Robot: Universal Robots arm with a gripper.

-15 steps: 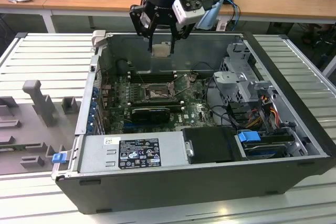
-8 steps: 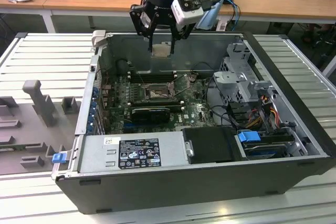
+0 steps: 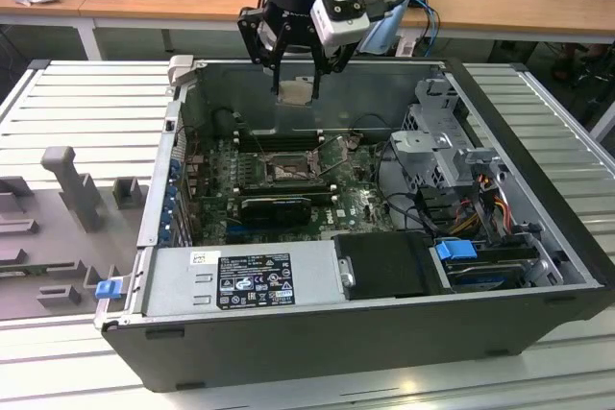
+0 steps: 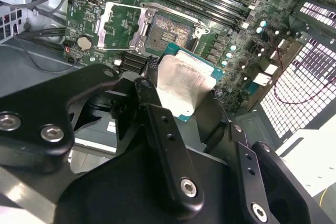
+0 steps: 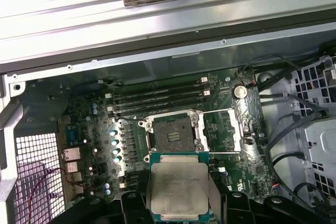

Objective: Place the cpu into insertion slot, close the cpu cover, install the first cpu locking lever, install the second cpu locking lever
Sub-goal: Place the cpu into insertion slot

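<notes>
Currently the pincer (image 3: 296, 84) hangs over the open computer case (image 3: 538, 175), which rests on a ribbed metal tabletop (image 3: 77, 103). It is clamped on the cpu (image 3: 294, 92), with 2 black fingers (image 4: 163, 129) pressing opposite edges of the chip. The cpu is level, its dull silver top facing up toward the wrist, and its green edge shows in both wrist views. It is held well above the green motherboard (image 3: 357, 204) and touches nothing else.

Below it, the insertion slot (image 5: 173, 135) lies bare, its shiny pin field uncovered inside the dark frame. The cpu cover (image 5: 242, 127) is swung open and sits just beside the slot, on the side away from the row of capacitors; board shows through its cut-out centre. Long black memory slots (image 5: 157, 98) run along another side of the socket. In the exterior view, a grey power supply box (image 3: 250, 277) fills the case's near edge.
</notes>
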